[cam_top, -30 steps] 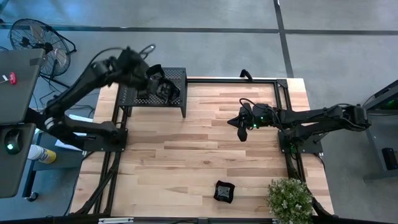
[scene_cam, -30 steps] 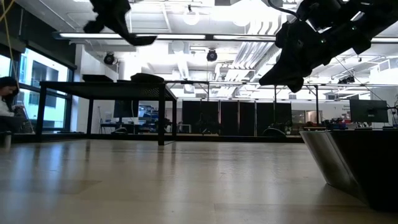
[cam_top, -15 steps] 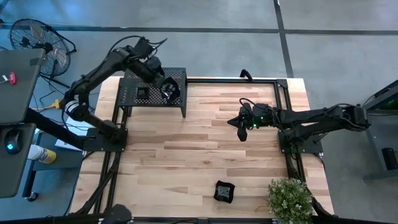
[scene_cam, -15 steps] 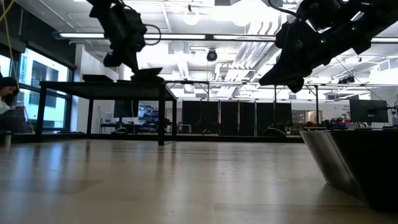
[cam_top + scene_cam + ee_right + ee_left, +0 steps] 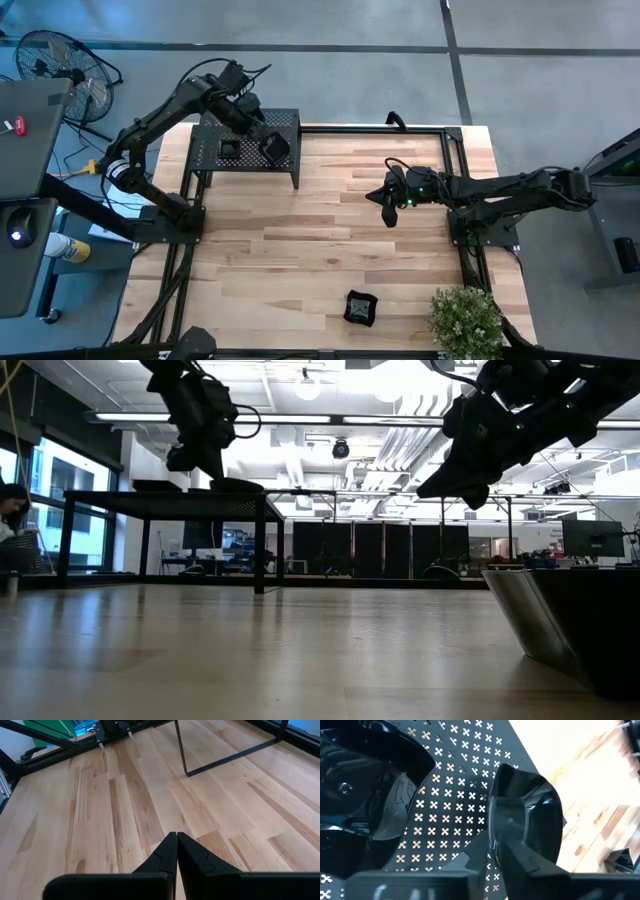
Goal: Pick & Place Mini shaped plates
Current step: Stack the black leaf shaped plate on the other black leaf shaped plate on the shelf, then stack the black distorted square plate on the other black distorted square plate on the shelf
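high view: left arm at the rack, right arm waiting mid-table

wooden table carries a black perforated rack at its far left corner. the left gripper reaches over the rack top, its fingers straddling the rim of a glossy black plate that lies on the holes; whether they pinch it, cannot tell. another plate rests just beside. the right gripper hangs clenched and empty above the table middle. one more small plate sits near the front edge, beside a potted plant.
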